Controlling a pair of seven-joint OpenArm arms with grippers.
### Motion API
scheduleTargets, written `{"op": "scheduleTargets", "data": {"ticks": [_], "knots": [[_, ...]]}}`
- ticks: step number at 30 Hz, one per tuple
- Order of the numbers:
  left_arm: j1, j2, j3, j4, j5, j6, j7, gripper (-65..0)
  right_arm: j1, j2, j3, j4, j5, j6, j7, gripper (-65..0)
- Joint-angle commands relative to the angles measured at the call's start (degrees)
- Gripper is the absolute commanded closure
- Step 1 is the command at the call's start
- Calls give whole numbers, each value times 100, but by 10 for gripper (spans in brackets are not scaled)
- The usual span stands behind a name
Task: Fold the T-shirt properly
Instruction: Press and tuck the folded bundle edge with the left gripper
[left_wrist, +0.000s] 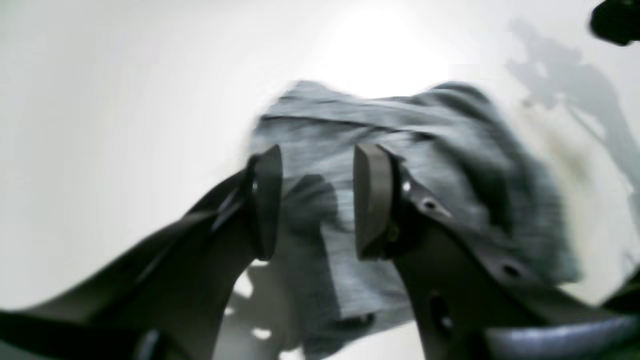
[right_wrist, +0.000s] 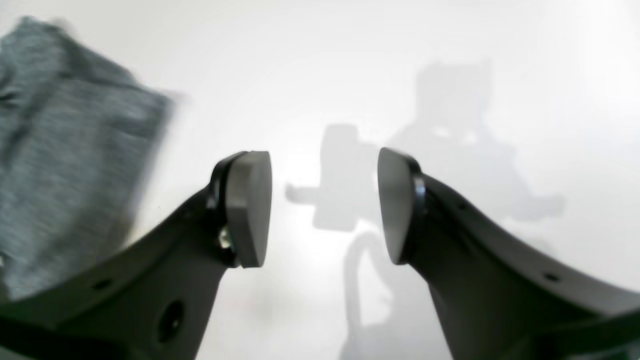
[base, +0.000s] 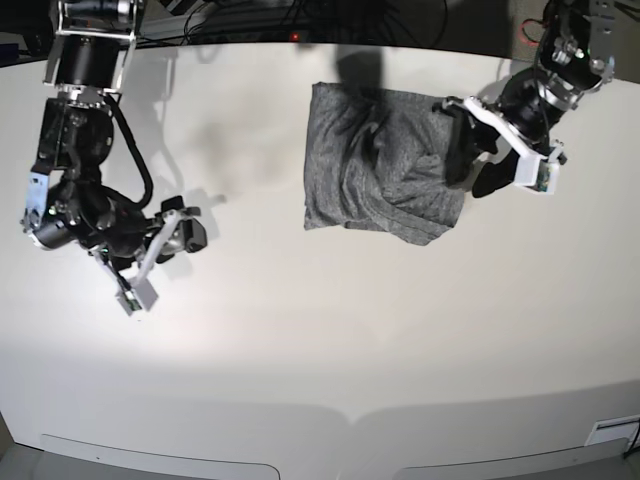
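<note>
The heather-grey T-shirt (base: 380, 165) lies as a crumpled, roughly square bundle at the back middle of the white table (base: 330, 340). My left gripper (base: 465, 155) is at the shirt's right edge. In the left wrist view it (left_wrist: 320, 200) is open, with the blurred cloth (left_wrist: 400, 150) lying below and between its fingers, which are not closed on it. My right gripper (base: 197, 230) is far to the left, apart from the shirt. In the right wrist view it (right_wrist: 325, 205) is open and empty over bare table, with the shirt (right_wrist: 65, 150) at the frame's left.
Cables and dark equipment (base: 300, 15) run along the table's back edge. A black object (left_wrist: 617, 20) shows at the top right of the left wrist view. The table's front edge (base: 340, 415) is near the bottom of the base view.
</note>
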Motion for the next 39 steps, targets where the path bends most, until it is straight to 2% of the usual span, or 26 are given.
{"op": "scheduleTargets", "data": {"ticks": [1,5,6,9,11,14,17,21,26,32,34,36,39], "knots": [[-17,-42,79,114,-48,-26,-127,-228,46,146,149,90,127,28,127,-339],[-144,-42,710,114,542,-11,-205,-228,-251,337,562,90,133,28,144,-339],[-205,-42,874,114,678,92,-208,-228,-315,354,634,90,151,28,151,-339],[-428,-44,1281,103,1110,809,-205,-228,-448,350,778,90,168,28,142,-339],[-553,-44,1460,98,1451,1069,-114,-228,-533,350,780,90,166,28,142,-339],[-688,-44,1683,96,1714,1082,251,-228,-629,350,780,90,162,28,133,-339],[-723,-42,1878,61,1902,1121,354,-228,-647,350,780,90,164,28,122,-339],[-734,-44,1934,-11,1902,1451,376,-228,-645,350,780,90,164,28,125,-339],[-730,-42,1934,-264,2096,1467,485,-228,-645,352,780,90,164,28,127,-339],[-730,-44,1939,-326,1974,1467,636,-225,-643,350,780,90,164,28,192,-339],[-728,-42,1939,-326,1932,1464,636,-156,-643,350,780,90,164,28,212,-339],[-728,-44,1939,-326,1912,1464,634,-15,-643,350,780,90,164,28,219,-339],[-728,-46,1939,-289,1788,1469,634,0,-643,350,780,90,164,28,280,-339]]}}
